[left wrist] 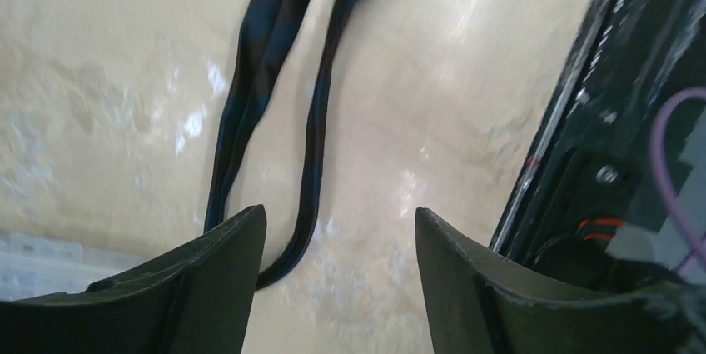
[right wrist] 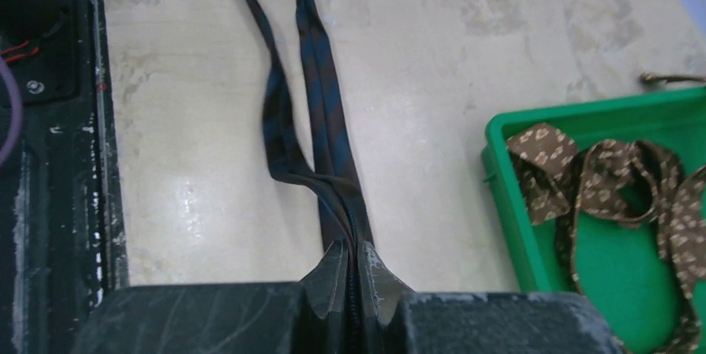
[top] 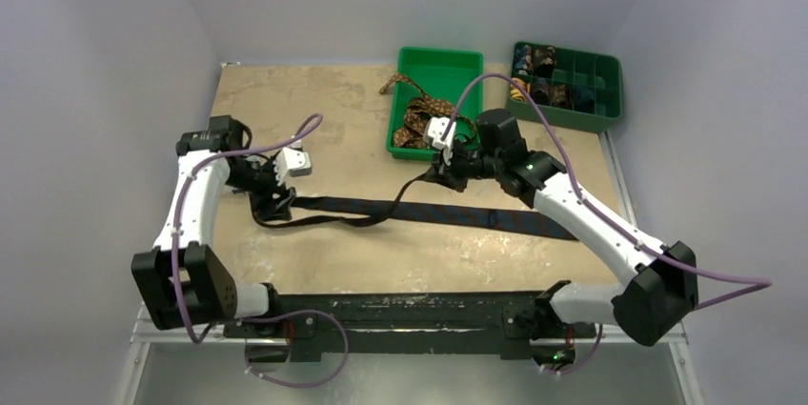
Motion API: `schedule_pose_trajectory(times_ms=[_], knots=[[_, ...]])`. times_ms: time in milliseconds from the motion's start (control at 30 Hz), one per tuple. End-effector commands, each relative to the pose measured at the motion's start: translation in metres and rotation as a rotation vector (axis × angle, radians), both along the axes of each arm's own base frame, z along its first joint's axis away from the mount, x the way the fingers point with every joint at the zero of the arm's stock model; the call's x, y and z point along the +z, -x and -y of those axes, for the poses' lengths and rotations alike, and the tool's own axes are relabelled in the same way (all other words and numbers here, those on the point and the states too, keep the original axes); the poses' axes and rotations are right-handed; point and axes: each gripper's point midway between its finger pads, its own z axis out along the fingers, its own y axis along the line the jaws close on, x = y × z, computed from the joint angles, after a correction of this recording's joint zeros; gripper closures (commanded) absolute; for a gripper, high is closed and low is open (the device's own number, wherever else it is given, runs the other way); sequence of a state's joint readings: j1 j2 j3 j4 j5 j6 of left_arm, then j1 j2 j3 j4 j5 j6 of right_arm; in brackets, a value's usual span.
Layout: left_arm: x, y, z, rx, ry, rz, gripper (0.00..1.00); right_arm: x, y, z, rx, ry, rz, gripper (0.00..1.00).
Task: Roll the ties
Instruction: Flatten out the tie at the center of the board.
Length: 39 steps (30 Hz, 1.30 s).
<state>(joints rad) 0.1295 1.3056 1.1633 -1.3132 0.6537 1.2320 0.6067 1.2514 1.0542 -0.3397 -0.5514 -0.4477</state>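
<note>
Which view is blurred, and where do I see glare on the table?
Left wrist view: blur smears the dark tie, and white glare patches lie on the table. Right wrist view: sharp, the brown tie in the green tray crisp, faint sheen. Top view: soft, even light, no glare.

Pale walls (top: pixel 114 5), mottled beige tabletop (top: pixel 286 100)

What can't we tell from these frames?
Top view: the navy tie's end, hidden under the left gripper.
Top view: the divider box contents, too small to identify.
Right wrist: the brown tie, cut off by the frame edges.
Right wrist: the navy tie's pinched part, hidden inside the shut right gripper.
</note>
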Motion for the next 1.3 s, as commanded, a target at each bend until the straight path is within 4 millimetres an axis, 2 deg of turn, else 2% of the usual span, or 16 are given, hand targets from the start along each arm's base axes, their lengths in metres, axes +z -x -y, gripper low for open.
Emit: schedule_pose_trajectory(times_ms=[0, 133, 267, 400, 467, 567, 667, 700, 733, 900, 1000, 1067, 1133, 1267], knots=[[-0.042, -0.001, -0.052, -0.134, -0.165, -0.02, 0.33, 0.001, 0.006, 0.004, -0.007, -0.016, -0.154, 1.0], [-0.077, 0.003, -0.067, -0.21, -0.225, -0.069, 0.34, -0.016, 0.006, 0.015, -0.025, 0.032, -0.219, 1.0], [-0.104, 0.013, -0.07, -0.27, -0.25, -0.07, 0.35, -0.028, 0.001, 0.032, -0.068, 0.065, -0.25, 1.0], [-0.13, 0.001, -0.091, -0.26, -0.359, -0.053, 0.39, -0.036, 0.001, 0.044, -0.073, 0.116, -0.251, 1.0], [-0.131, -0.01, -0.097, -0.21, -0.366, -0.052, 0.43, -0.04, 0.003, 0.052, -0.078, 0.144, -0.253, 1.0], [-0.131, -0.009, -0.101, -0.19, -0.371, -0.067, 0.57, -0.048, 0.007, 0.062, -0.077, 0.178, -0.262, 1.0], [-0.133, 0.006, -0.103, -0.224, -0.403, -0.077, 0.87, -0.05, 0.014, 0.069, -0.069, 0.201, -0.275, 1.0], [-0.129, 0.013, -0.102, -0.232, -0.403, -0.084, 0.97, -0.048, 0.017, 0.072, -0.069, 0.203, -0.276, 1.0], [-0.122, 0.022, -0.098, -0.239, -0.391, -0.094, 1.0, -0.046, 0.019, 0.074, -0.069, 0.205, -0.277, 1.0], [-0.061, 0.072, -0.07, -0.303, -0.288, -0.125, 1.0, -0.03, 0.042, 0.089, -0.061, 0.219, -0.291, 1.0], [-0.031, 0.088, -0.061, -0.297, -0.232, -0.15, 1.0, -0.022, 0.046, 0.093, -0.076, 0.208, -0.285, 1.0], [-0.023, 0.089, -0.063, -0.269, -0.204, -0.211, 1.0, -0.024, 0.038, 0.093, -0.095, 0.21, -0.294, 1.0], [-0.019, 0.077, -0.07, -0.222, -0.188, -0.277, 1.0, -0.031, 0.023, 0.092, -0.119, 0.218, -0.323, 1.0], [0.006, 0.046, -0.078, -0.1, -0.14, -0.395, 1.0, -0.04, -0.023, 0.111, -0.172, 0.25, -0.419, 1.0]])
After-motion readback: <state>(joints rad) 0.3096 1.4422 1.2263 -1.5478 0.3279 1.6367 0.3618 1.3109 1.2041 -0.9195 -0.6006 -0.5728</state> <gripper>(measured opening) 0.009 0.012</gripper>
